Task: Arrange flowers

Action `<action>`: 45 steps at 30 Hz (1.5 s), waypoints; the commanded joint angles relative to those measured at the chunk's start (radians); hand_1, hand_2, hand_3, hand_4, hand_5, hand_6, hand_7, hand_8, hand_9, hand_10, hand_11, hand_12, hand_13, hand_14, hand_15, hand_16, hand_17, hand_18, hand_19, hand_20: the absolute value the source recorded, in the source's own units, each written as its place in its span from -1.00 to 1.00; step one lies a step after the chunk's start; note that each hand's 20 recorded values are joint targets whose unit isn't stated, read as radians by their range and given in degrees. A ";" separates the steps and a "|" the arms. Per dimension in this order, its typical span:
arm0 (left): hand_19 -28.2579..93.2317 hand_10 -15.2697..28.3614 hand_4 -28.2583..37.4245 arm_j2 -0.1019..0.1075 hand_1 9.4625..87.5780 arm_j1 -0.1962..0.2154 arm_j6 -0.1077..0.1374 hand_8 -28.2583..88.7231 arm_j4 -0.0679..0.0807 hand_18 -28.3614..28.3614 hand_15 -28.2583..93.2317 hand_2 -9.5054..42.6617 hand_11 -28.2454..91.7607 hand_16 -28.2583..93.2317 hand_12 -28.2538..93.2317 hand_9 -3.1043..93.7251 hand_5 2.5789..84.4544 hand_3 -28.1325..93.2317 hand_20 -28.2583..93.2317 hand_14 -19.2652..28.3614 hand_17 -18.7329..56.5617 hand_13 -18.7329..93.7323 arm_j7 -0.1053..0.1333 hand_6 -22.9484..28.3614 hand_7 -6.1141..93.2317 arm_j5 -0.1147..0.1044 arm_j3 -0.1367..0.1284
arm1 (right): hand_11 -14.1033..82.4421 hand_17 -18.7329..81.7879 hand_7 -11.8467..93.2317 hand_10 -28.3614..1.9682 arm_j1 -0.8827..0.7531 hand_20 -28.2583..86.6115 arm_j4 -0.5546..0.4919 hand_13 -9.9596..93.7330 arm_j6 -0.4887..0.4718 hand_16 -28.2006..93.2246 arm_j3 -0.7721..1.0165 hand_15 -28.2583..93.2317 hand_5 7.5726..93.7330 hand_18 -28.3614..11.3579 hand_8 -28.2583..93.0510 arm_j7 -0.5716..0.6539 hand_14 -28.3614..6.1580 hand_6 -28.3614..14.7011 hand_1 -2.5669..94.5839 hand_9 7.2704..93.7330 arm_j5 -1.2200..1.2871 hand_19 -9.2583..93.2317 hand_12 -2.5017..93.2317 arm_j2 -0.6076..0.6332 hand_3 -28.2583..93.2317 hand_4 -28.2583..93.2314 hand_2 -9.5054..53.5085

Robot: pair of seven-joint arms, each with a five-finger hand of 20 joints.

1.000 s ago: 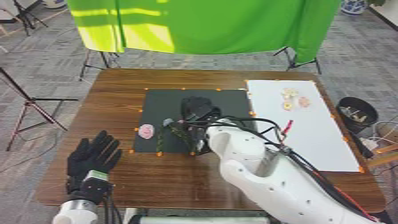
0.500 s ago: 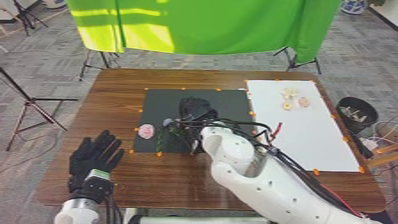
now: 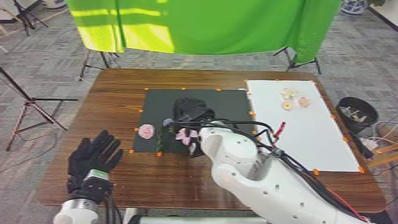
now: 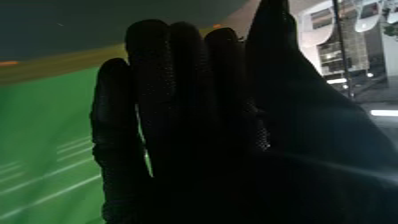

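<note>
Right robot hand [image 3: 190,107]: fingers extended, close together — no hold on anything can be made out. Pink flower [image 3: 185,134]: over the black mat [image 3: 163,103], beside the right wrist, on the side of that hand toward the near edge of the counter [image 3: 115,102]. Stem axis not discernible — the left robot hand [image 3: 95,152] is farther away.

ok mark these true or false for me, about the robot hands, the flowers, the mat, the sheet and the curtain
1. The right robot hand is over the black mat. True.
2. The pale flowers lie toward the far end of the white sheet. True.
3. The round pink flower lies on the white sheet. False: it is at the left edge of the black mat.
4. The left robot hand is clenched in a fist. False: its fingers are extended.
5. The curtain is red. False: it is green.
</note>
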 commanded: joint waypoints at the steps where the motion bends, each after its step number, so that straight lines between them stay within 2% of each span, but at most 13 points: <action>1: 0.09 0.46 -1.00 -0.009 -0.54 0.014 0.004 -0.67 0.005 0.52 0.14 -0.01 -0.04 -0.68 -0.36 -0.25 0.00 0.66 -0.38 0.50 -0.70 -0.27 0.004 0.33 -0.52 -0.013 0.009 | -0.28 -0.13 -0.45 -0.13 -0.015 0.06 -0.036 0.34 -0.014 -0.18 0.040 0.32 0.27 -0.67 -0.74 -0.004 -0.09 0.26 -0.02 0.37 -0.005 0.63 -0.56 0.023 0.72 -1.00 -1.00; 4: 0.09 0.46 -1.00 -0.016 -0.54 0.011 -0.001 -0.67 0.004 0.52 0.14 -0.01 -0.04 -0.68 -0.36 -0.25 0.00 0.66 -0.38 0.50 -0.70 -0.27 0.000 0.33 -0.52 -0.005 0.004 | -0.32 -0.13 -0.45 -0.16 -0.029 0.06 -0.043 0.31 0.016 -0.19 0.108 0.32 0.23 -0.68 -0.74 0.015 -0.13 0.23 -0.06 0.31 -0.010 0.62 -0.57 0.061 0.72 -1.00 -1.00; 6: 0.09 0.46 -1.00 -0.010 -0.54 0.013 0.000 -0.67 0.001 0.52 0.14 -0.01 -0.04 -0.68 -0.36 -0.25 0.00 0.66 -0.38 0.50 -0.70 -0.27 0.011 0.33 -0.52 -0.013 0.007 | -0.35 -0.13 -0.46 -0.18 -0.033 0.05 -0.035 0.29 0.026 -0.20 0.168 0.31 0.22 -0.67 -0.74 0.022 -0.15 0.21 -0.08 0.27 -0.017 0.62 -0.59 0.100 0.72 -1.00 -1.00; 10: 0.08 0.46 -1.00 -0.011 -0.54 0.014 -0.009 -0.67 -0.001 0.52 0.14 -0.01 -0.04 -0.68 -0.36 -0.25 0.00 0.66 -0.38 0.50 -0.70 -0.27 0.022 0.32 -0.52 -0.007 0.008 | -0.43 -0.14 -0.46 -0.18 -0.014 0.03 0.039 0.21 0.057 -0.26 0.257 0.19 0.15 -0.63 -0.74 -0.036 -0.14 0.19 -0.09 0.15 -0.013 0.60 -0.62 0.222 0.75 -1.00 -1.00; 14: 0.08 0.46 -1.00 0.000 -0.54 0.000 -0.011 -0.67 0.001 0.52 0.14 -0.02 -0.05 -0.68 -0.36 -0.25 0.00 0.66 -0.38 0.50 -0.70 -0.27 0.029 0.32 -0.52 -0.007 0.009 | -0.44 -0.19 -0.42 -0.14 0.029 -0.02 0.102 0.14 -0.032 -0.27 0.308 0.04 0.03 -0.56 -0.75 0.008 -0.07 0.21 -0.01 0.06 0.022 0.49 -0.62 0.322 0.80 -1.00 -1.00; 18: 0.08 0.46 -1.00 0.002 -0.54 0.008 -0.011 -0.67 -0.002 0.52 0.14 -0.02 -0.05 -0.68 -0.36 -0.25 0.00 0.66 -0.38 0.50 -0.70 -0.27 0.034 0.32 -0.52 -0.009 0.005 | -0.48 -0.19 -0.43 -0.07 0.017 -0.03 0.120 0.13 -0.119 -0.27 0.351 -0.04 0.02 -0.55 -0.76 0.019 -0.06 0.21 0.05 0.05 0.023 0.48 -0.64 0.385 0.79 -1.00 -1.00; 30: 0.08 0.46 -1.00 0.003 -0.54 0.024 -0.011 -0.67 -0.006 0.52 0.14 -0.02 -0.05 -0.68 -0.36 -0.25 -0.01 0.66 -0.38 0.50 -0.70 -0.27 0.047 0.32 -0.52 -0.010 0.000 | -0.52 -0.16 -0.44 0.07 -0.019 -0.04 0.200 0.18 -0.147 -0.25 0.358 -0.14 0.08 -0.52 -0.75 0.042 0.02 0.26 0.12 0.06 0.039 0.48 -0.67 0.380 0.77 -1.00 -1.00; 35: 0.08 0.46 -1.00 -0.004 -0.55 0.019 -0.029 -0.67 0.001 0.52 0.14 -0.03 -0.05 -0.68 -0.36 -0.26 -0.01 0.67 -0.38 0.50 -0.70 -0.27 0.050 0.32 -0.52 -0.019 0.012 | -0.54 -0.14 -0.44 0.16 0.023 -0.03 0.258 0.24 -0.128 -0.24 0.316 -0.18 0.09 -0.50 -0.76 0.028 0.08 0.29 0.15 0.08 0.052 0.48 -0.69 0.367 0.76 -1.00 -1.00; 38: 0.08 0.46 -1.00 -0.005 -0.55 0.020 -0.031 -0.67 0.001 0.52 0.14 -0.06 -0.05 -0.68 -0.36 -0.26 -0.01 0.68 -0.38 0.50 -0.70 -0.27 0.048 0.32 -0.52 -0.011 0.017 | -0.56 -0.13 -0.45 0.23 0.039 -0.03 0.294 0.25 -0.162 -0.23 0.302 -0.19 0.09 -0.50 -0.76 0.033 0.11 0.32 0.16 0.05 0.066 0.48 -0.71 0.356 0.76 -1.00 -1.00; 39: 0.08 0.46 -1.00 -0.005 -0.55 0.021 -0.035 -0.67 0.000 0.52 0.14 -0.07 -0.05 -0.68 -0.36 -0.26 -0.01 0.68 -0.38 0.51 -0.70 -0.27 0.051 0.32 -0.52 -0.017 0.017 | -0.56 -0.13 -0.45 0.24 0.041 -0.03 0.303 0.25 -0.162 -0.23 0.296 -0.20 0.09 -0.49 -0.76 0.033 0.12 0.33 0.17 0.06 0.070 0.49 -0.71 0.356 0.75 -1.00 -1.00; 41: 0.08 0.46 -1.00 -0.008 -0.56 0.022 -0.034 -0.67 0.000 0.52 0.14 -0.08 -0.05 -0.68 -0.36 -0.26 -0.01 0.68 -0.38 0.51 -0.70 -0.27 0.046 0.32 -0.52 -0.010 0.016 | -0.55 -0.13 -0.45 0.25 0.026 -0.02 0.309 0.29 -0.158 -0.21 0.304 -0.21 0.12 -0.49 -0.76 0.033 0.14 0.35 0.18 0.12 0.076 0.49 -0.71 0.354 0.74 -1.00 -1.00; 43: 0.08 0.46 -1.00 -0.009 -0.56 0.020 -0.032 -0.67 0.001 0.52 0.13 -0.08 -0.05 -0.68 -0.36 -0.26 -0.01 0.68 -0.38 0.51 -0.70 -0.27 0.044 0.32 -0.52 -0.014 0.016 | -0.52 -0.12 -0.44 0.25 0.003 -0.01 0.308 0.36 -0.128 -0.16 0.310 -0.19 0.21 -0.49 -0.75 0.034 0.16 0.39 0.19 0.25 0.065 0.50 -0.69 0.355 0.71 -1.00 -1.00; 45: 0.07 0.46 -1.00 -0.009 -0.56 0.024 -0.028 -0.67 -0.002 0.52 0.13 -0.08 -0.05 -0.67 -0.36 -0.26 -0.01 0.68 -0.38 0.51 -0.70 -0.27 0.046 0.32 -0.52 -0.014 0.014 | -0.54 -0.10 -0.43 0.24 -0.016 0.02 0.304 0.46 -0.109 -0.01 0.314 -0.20 0.36 -0.48 -0.63 0.031 0.21 0.42 0.25 0.48 0.067 0.52 -0.54 0.359 0.63 -1.00 -1.00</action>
